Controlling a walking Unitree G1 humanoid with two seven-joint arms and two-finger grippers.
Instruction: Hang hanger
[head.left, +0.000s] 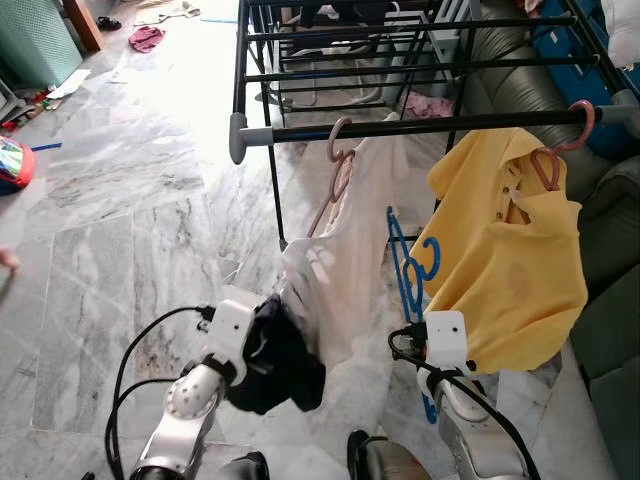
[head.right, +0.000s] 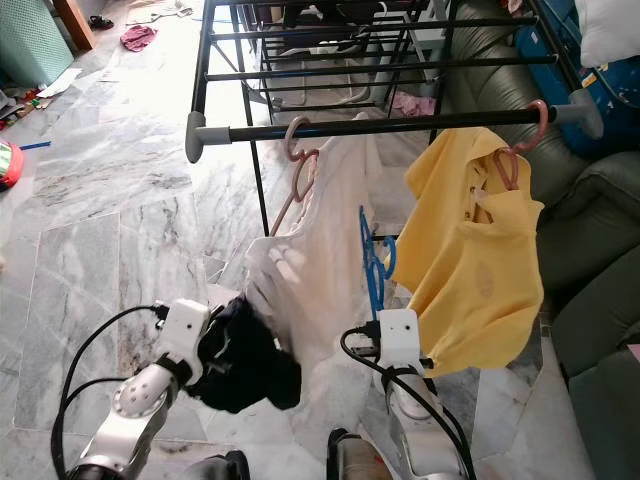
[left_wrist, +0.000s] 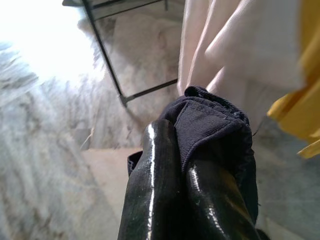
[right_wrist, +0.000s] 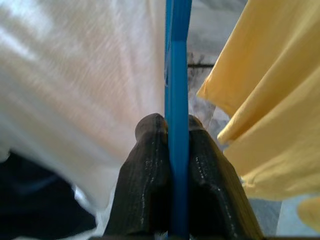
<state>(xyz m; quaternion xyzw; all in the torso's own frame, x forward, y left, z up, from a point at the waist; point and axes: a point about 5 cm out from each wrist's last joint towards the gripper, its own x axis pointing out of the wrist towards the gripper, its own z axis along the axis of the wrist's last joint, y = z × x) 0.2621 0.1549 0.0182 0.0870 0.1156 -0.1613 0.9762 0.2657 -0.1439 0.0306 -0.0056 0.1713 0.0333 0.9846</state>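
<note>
Two garments, white shirt and yellow shirt, flank blue hanger.

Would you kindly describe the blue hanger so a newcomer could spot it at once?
Find the black drying rack with its front bar. Below that bar, between the hanging white garment and the yellow shirt, the right gripper holds the blue hanger upright. It is bare and blue; the two pink hangers hook on the bar and carry clothes.

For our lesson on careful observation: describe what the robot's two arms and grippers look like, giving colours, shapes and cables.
Both arms are silver and rounded, each ending in a white boxy wrist block. Black cables loop from the blocks, a long one beside the left arm. The left gripper and right gripper each have two long, glossy black fingers.
</note>
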